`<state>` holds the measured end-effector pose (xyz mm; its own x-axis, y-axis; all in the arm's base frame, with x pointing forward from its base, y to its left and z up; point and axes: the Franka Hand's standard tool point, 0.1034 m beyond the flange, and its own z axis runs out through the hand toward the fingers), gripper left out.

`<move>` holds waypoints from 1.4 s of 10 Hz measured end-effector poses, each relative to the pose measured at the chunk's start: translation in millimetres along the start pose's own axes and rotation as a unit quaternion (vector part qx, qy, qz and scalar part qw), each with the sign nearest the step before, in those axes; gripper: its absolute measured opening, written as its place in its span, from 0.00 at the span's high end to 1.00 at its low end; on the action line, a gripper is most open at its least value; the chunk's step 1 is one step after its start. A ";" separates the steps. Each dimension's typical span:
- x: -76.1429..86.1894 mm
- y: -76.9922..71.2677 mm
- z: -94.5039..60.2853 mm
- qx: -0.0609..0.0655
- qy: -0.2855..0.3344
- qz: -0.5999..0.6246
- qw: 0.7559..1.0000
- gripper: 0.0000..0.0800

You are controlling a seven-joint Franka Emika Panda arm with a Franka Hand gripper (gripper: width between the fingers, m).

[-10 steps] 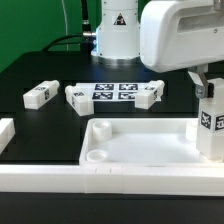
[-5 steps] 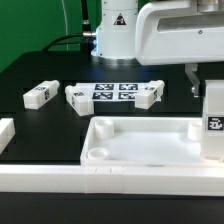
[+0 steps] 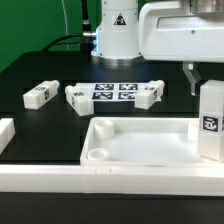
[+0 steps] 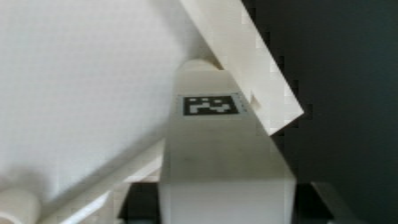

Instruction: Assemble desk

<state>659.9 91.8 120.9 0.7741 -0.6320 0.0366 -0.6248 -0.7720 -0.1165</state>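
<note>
The white desk top [image 3: 140, 140] lies tray-side up, with an empty round socket [image 3: 99, 157] at its near corner on the exterior view's left. A square white leg [image 3: 211, 122] with a tag stands upright in the corner on the exterior view's right. My gripper [image 3: 208, 86] straddles the leg's top; the dark finger [image 3: 190, 78] pads touch it on both sides, and the jaws are closed on the leg. In the wrist view the leg [image 4: 222, 150] runs between my fingertips [image 4: 228, 212], with the desk top [image 4: 89, 80] behind it.
Three loose legs lie at the back: one at the exterior view's left [image 3: 40, 94] and two [image 3: 77, 98] [image 3: 148, 95] flanking the marker board [image 3: 113, 91]. A long white border rail [image 3: 100, 182] runs along the front, another [image 3: 5, 135] at the left. The robot base [image 3: 118, 30] stands behind.
My gripper has stayed at the same height and its fingers are still closed on the leg. More of the leg's top shows, and the leg has turned a lot.
</note>
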 end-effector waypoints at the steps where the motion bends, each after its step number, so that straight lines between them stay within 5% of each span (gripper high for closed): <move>1: 0.2 0.1 0.0 0.000 0.000 -0.008 1.000 0.64; 2: -0.2 -0.4 0.1 0.000 0.000 -0.032 1.000 0.46; 3: -1.7 -1.6 0.3 0.000 0.000 -0.044 0.999 0.46; 5: -6.0 -4.9 1.3 -0.003 0.001 -0.132 0.991 0.21; 9: -9.7 -7.8 2.2 -0.004 0.000 -0.322 0.947 0.19; 14: -9.6 -7.0 4.0 -0.005 -0.001 -0.526 0.851 0.19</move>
<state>657.3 103.5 117.4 0.9057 0.4084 0.1134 0.4123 -0.9110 -0.0117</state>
